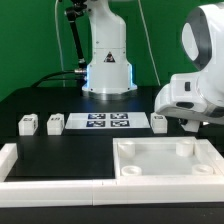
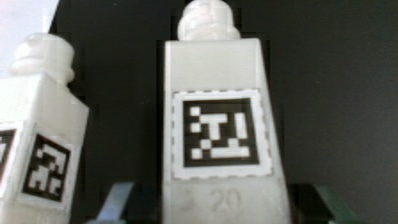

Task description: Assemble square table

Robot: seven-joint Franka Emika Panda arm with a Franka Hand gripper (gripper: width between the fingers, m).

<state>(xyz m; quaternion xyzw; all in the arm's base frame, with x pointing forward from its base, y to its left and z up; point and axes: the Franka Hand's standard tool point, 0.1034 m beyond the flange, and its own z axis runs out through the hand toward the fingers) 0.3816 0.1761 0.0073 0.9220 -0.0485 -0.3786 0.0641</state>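
- The exterior view sits just above the table (image 1: 60,150) at its near edge and faces across it to the arm's base (image 1: 108,62) at the far side. The slab (image 1: 160,162) lies near the lens.
- The wrist view is very close on a leg (image 2: 217,110) and a second leg (image 2: 39,120) (together they fill nearly half the picture).
- The views share the black table and legs; which ones cannot be told.

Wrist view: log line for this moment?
gripper: straddling leg, grip unclear | second leg: beside it, free | tabletop: no legs fitted
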